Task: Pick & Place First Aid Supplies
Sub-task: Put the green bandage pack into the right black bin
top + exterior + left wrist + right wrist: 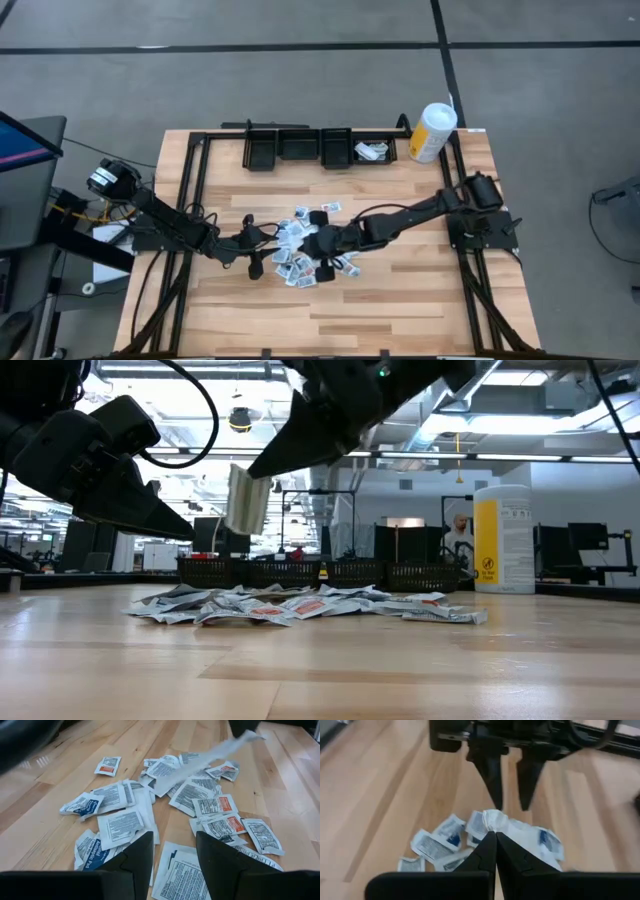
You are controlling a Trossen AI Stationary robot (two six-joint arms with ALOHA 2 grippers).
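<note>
The first aid supplies, small flat white packets with grey-blue and some red print, lie in a loose pile (305,255) (300,605) (165,805) on the middle of the wooden table. One white packet (246,500) (215,752) hangs above the pile, with my right gripper (495,836) (258,470) shut on it. At the pile's left side my left gripper (174,855) (262,250) stands open and low, its fingers pointing at the packets with nothing between them. My right gripper pinches the packet's top end (492,822) between its two fingertips. The fingers slant down from the table's right side. The packet hangs below them, nearly upright, its lower end (243,525) clear of the pile.
A row of black bins (300,148) stands along the far edge, and the rightmost bin (372,150) holds some packets. A tall white-and-yellow canister (432,132) (502,538) stands at the far right. Bare wood lies near the front edge.
</note>
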